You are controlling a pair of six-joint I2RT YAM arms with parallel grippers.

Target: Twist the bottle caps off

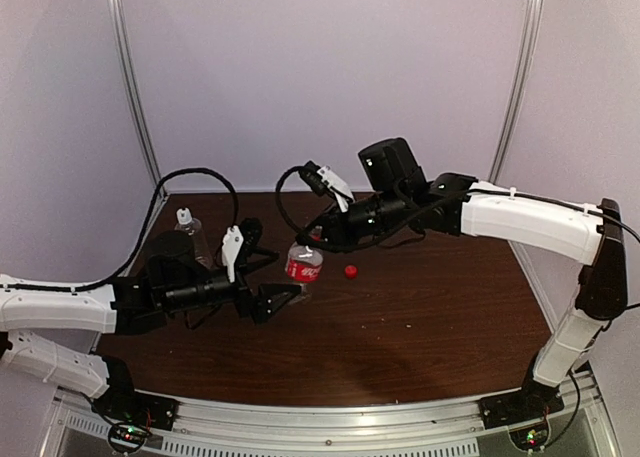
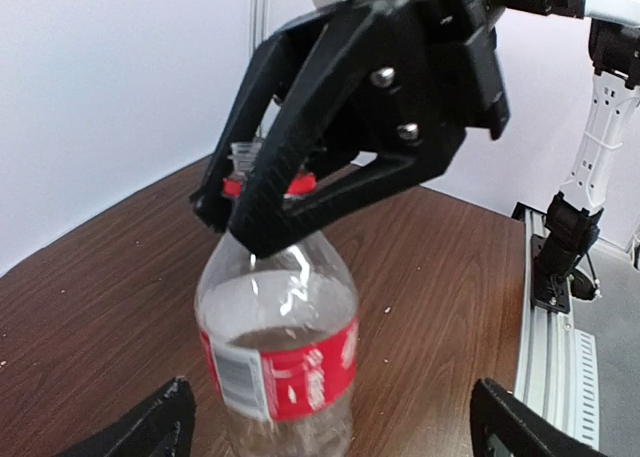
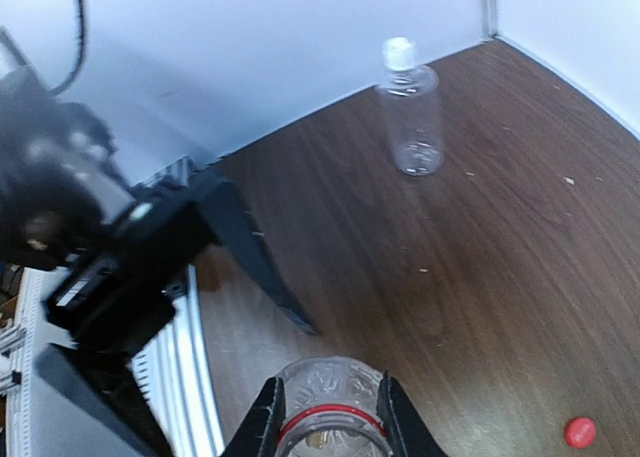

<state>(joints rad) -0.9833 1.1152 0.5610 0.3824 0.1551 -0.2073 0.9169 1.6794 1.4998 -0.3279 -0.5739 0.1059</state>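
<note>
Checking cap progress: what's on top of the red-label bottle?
No cap: the bottle shows an open mouth, the right tool shut on its neck. The red cap lies on the table apart from it. The tool hides the neck's sides.

A robotics lab test cell — plain white panel walls (image 1: 330, 67) on aluminium posts (image 1: 133, 87), a dark wood tabletop (image 1: 420, 317), the left arm (image 1: 60, 307) and right arm (image 1: 520, 217) bolted to 1 metal rail (image 1: 330, 422).
</note>
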